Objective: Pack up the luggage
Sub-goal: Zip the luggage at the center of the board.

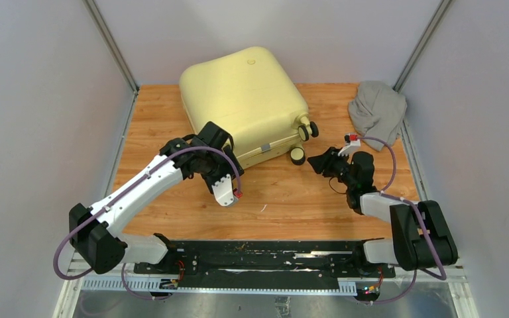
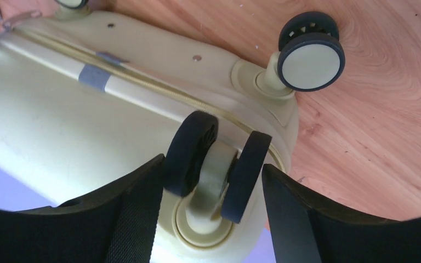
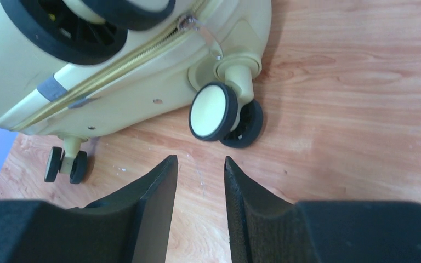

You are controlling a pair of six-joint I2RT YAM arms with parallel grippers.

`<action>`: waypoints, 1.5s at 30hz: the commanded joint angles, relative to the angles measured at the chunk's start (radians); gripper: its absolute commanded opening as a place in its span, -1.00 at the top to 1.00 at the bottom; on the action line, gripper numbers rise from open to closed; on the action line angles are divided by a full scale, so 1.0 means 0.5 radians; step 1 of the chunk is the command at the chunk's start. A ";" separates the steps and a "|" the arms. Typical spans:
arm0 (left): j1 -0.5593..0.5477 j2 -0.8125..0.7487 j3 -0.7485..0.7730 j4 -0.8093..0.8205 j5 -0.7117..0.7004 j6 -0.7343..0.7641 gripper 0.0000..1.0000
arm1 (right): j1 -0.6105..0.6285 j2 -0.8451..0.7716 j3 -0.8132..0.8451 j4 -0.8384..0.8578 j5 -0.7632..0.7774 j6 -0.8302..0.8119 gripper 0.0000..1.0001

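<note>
The luggage (image 1: 245, 93) lies closed on its broad side at the far centre of the table (image 1: 291, 199), turned at an angle, with its 2 visible right-hand casters facing the right arm (image 1: 378, 202). The zip (image 2: 159, 87) runs shut along the near edge. The left gripper (image 2: 214, 163) is at the near-left corner of the luggage. Its jaws stand wide and straddle 1 double caster (image 2: 189, 153), with 1 finger on each side of the wheel pair. The left finger sits against the outer wheel. A thin gap shows beside the right finger, so the frames show no firm clamp. The left arm (image 1: 139, 189) reaches from its base at the near-left diagonally forward, with the wrist bent over the corner of the shell. The right gripper (image 3: 200, 160) is low over the table, just short of the near-right caster (image 3: 215, 112), and points at it. Its jaws are part-way apart with only bare wood between them, and they touch nothing. The right arm is folded close to its base, with the forearm directed left toward the luggage. A grey garment (image 1: 378, 109) lies bunched in the far-right corner, well apart from both grippers.
</note>
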 commanded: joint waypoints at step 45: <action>-0.144 -0.141 0.294 0.020 -0.180 -0.399 1.00 | -0.064 1.365 0.735 1.514 -0.825 0.367 0.47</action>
